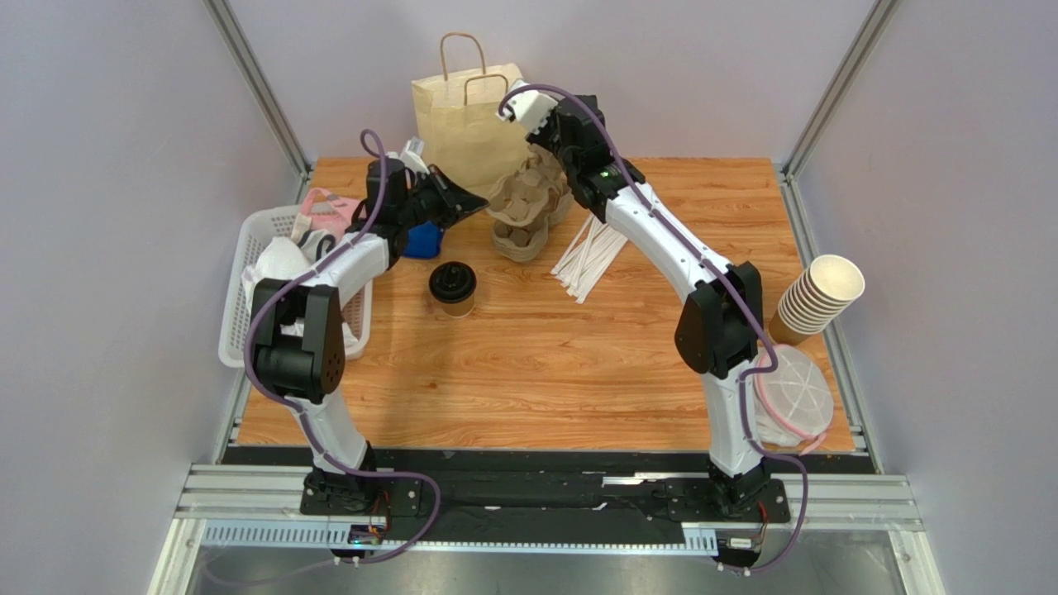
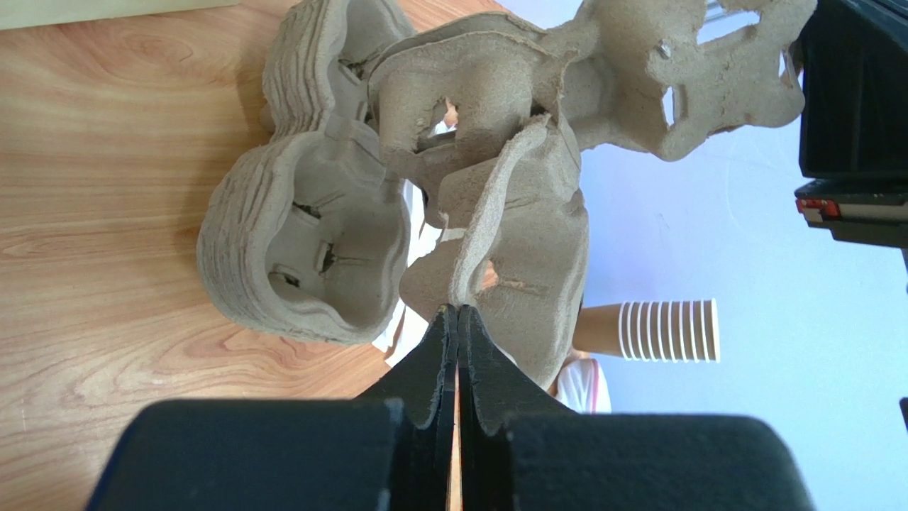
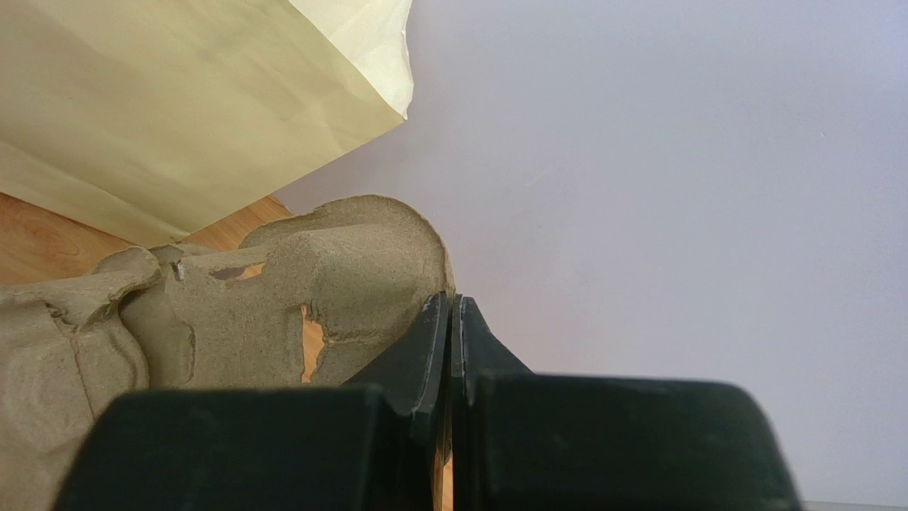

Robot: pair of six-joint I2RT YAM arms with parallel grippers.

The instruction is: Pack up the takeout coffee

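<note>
The takeout coffee (image 1: pixel 452 285), a tan cup with a black lid, stands on the wooden table left of centre, apart from both grippers. The paper bag (image 1: pixel 470 118) stands upright at the back. In front of it is a stack of grey pulp cup carriers (image 1: pixel 528 213). My left gripper (image 1: pixel 479 203) is shut on the edge of the top carrier (image 2: pixel 512 229), which tilts up off the stack (image 2: pixel 309 240). My right gripper (image 1: pixel 569 115) is shut on the other edge of that carrier (image 3: pixel 352 287), with the bag (image 3: pixel 181 96) just behind.
A white basket (image 1: pixel 248 310) with packets sits at the left edge. White stirrers (image 1: pixel 590 260) lie right of the carriers. A stack of lidless cups (image 1: pixel 820 298) and a round white mesh bag are at the right edge. A blue object (image 1: pixel 425 239) lies near the left gripper.
</note>
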